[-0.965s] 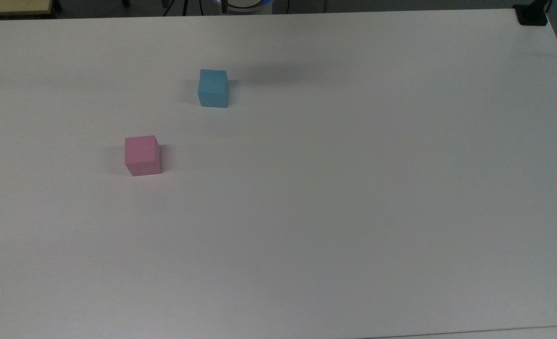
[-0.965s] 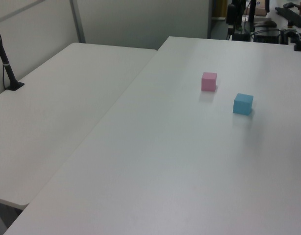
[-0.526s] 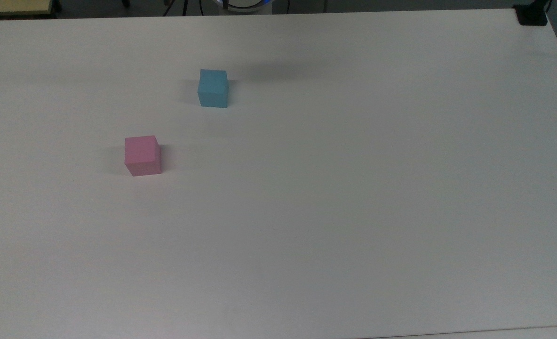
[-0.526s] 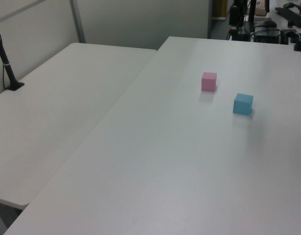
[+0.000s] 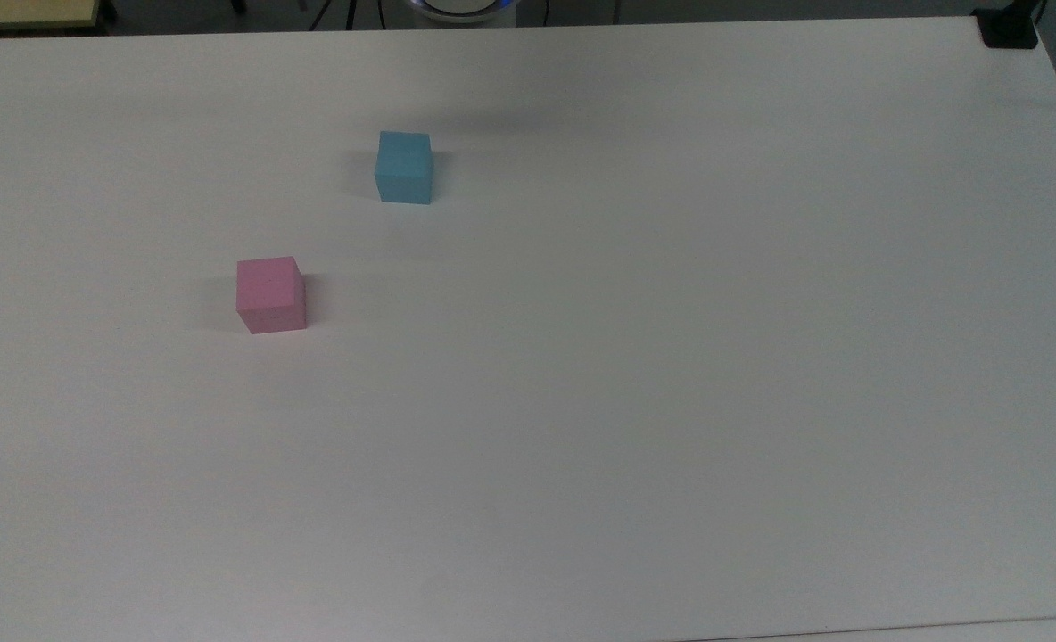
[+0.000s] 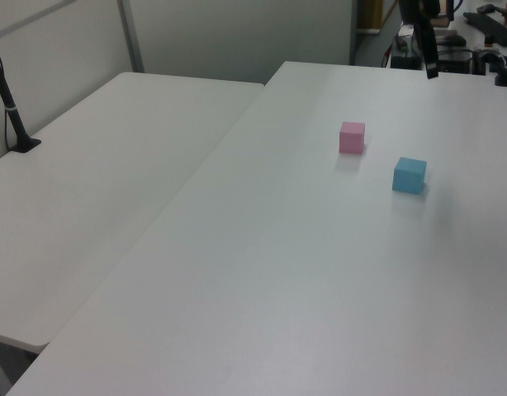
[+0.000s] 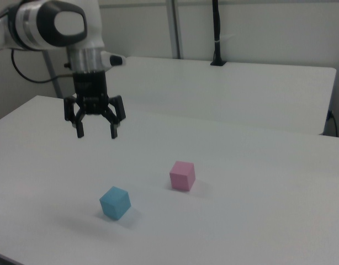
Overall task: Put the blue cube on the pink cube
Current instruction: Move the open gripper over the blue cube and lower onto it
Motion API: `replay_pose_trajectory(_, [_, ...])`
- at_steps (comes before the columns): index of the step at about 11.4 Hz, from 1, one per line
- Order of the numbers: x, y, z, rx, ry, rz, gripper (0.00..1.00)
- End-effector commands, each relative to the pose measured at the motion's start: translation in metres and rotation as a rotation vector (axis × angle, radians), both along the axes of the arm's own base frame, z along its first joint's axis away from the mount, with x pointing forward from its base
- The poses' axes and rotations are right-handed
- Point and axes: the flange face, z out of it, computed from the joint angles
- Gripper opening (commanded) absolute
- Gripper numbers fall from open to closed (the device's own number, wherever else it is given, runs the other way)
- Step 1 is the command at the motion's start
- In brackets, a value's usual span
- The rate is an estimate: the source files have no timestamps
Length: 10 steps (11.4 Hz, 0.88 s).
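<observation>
Since the earlier pictures, the soft shadow beyond the blue cube (image 5: 403, 167) in the top view has been sliding toward the table's far edge, and a dark finger of the tool has been coming down into the top right of the left view; both cubes are staying where they were. Going left to right in the top view, the pink cube (image 5: 270, 294) is sitting flat on the white table (image 5: 671, 401), and the blue cube is resting farther back and to its right, the two well apart, each on the bare surface. A second white table (image 6: 97, 190) is standing edge to edge with the first on the left view's left, with a black post (image 6: 10, 107) clamped at its far side and a pale partition wall behind. In the right view the white arm (image 7: 53, 25) is reaching in from the right view's upper left, and the tool (image 7: 95, 132) is hanging in the air above the table with its black fingers spread apart and nothing between them, up and to the left of the blue cube (image 7: 115, 202). The pink cube (image 7: 182, 175) is lying to the right of the blue one there, while in the left view the pink cube (image 6: 352, 137) is appearing left of the blue cube (image 6: 409, 175).
</observation>
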Motion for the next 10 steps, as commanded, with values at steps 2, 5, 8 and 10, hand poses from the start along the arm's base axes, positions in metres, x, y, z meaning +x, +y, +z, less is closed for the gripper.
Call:
replay_pose_trajectory(2, [-0.010, -0.012, -0.075, -0.008, 0.021, 0.014, 1.00])
replay_pose_trajectory(5, [-0.011, -0.019, -0.114, -0.016, -0.026, -0.026, 1.00])
replay_pose_trajectory(8, [-0.013, -0.012, -0.152, -0.026, -0.071, -0.072, 1.00])
replay_pose_trajectory(10, [-0.007, -0.005, -0.171, -0.040, -0.065, -0.140, 1.00])
